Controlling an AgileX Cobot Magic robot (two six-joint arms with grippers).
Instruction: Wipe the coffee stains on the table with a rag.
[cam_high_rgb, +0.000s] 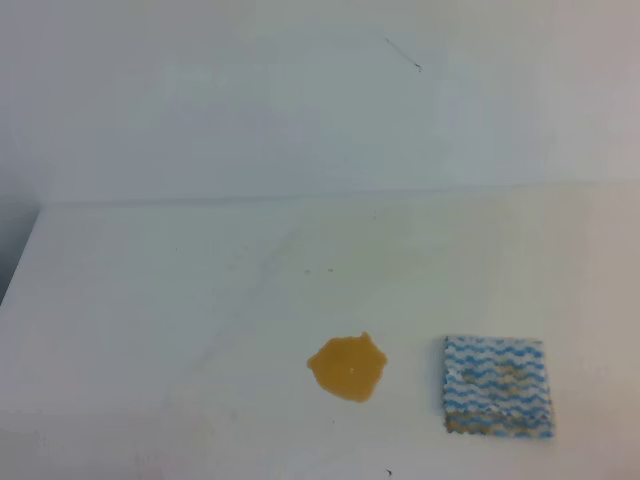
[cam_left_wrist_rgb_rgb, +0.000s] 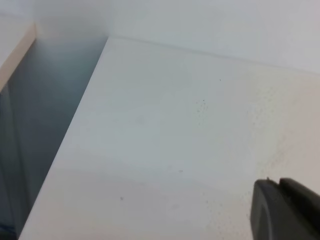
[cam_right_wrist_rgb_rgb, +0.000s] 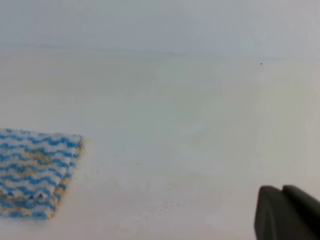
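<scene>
The coffee stains (cam_high_rgb: 347, 367) form one orange-brown blotch on the white table (cam_high_rgb: 200, 300), near its front middle. Just right of the blotch, apart from it, the blue-and-white striped rag (cam_high_rgb: 498, 386) lies flat. No gripper shows in the exterior high view. In the right wrist view the rag (cam_right_wrist_rgb_rgb: 35, 172) lies at the lower left, and my right gripper (cam_right_wrist_rgb_rgb: 282, 189) is a dark shape in the bottom right corner, well clear of it, fingers together and holding nothing. My left gripper (cam_left_wrist_rgb_rgb: 279, 182) sits over bare table (cam_left_wrist_rgb_rgb: 165, 130), its fingers side by side with only a thin seam.
A plain white wall (cam_high_rgb: 300, 100) rises behind the table. The table's left edge drops into a dark gap (cam_left_wrist_rgb_rgb: 45, 100), with a beige surface (cam_left_wrist_rgb_rgb: 15, 45) beyond it. Small dark specks (cam_left_wrist_rgb_rgb: 202, 104) dot the tabletop.
</scene>
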